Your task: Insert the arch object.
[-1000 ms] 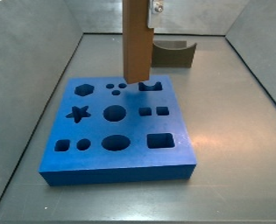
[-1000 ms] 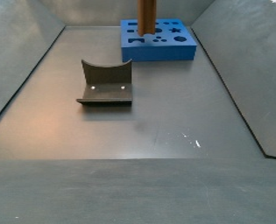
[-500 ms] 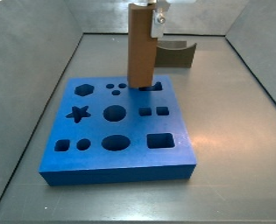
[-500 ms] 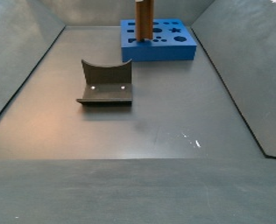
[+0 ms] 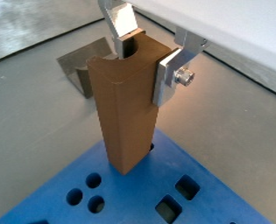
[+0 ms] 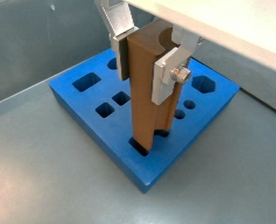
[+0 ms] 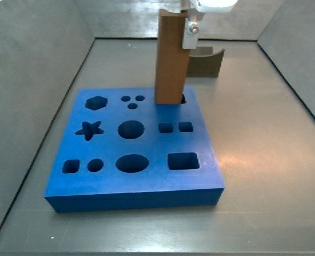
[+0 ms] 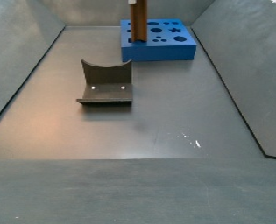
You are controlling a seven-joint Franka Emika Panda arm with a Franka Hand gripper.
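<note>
Blue foam forms the board [image 7: 133, 150], which lies on the grey surface [image 8: 152, 131]; we count star, round, hexagon and square holes, all empty. We see the bar upright, its lower end just over a hole by the board's far edge. Our tool [image 5: 148, 57] is clamped on the bar's upper part, a silver finger [image 6: 171, 72] on each side. Well apart from the board stands a dark block [image 8: 105, 83] with a curved dip.
</note>
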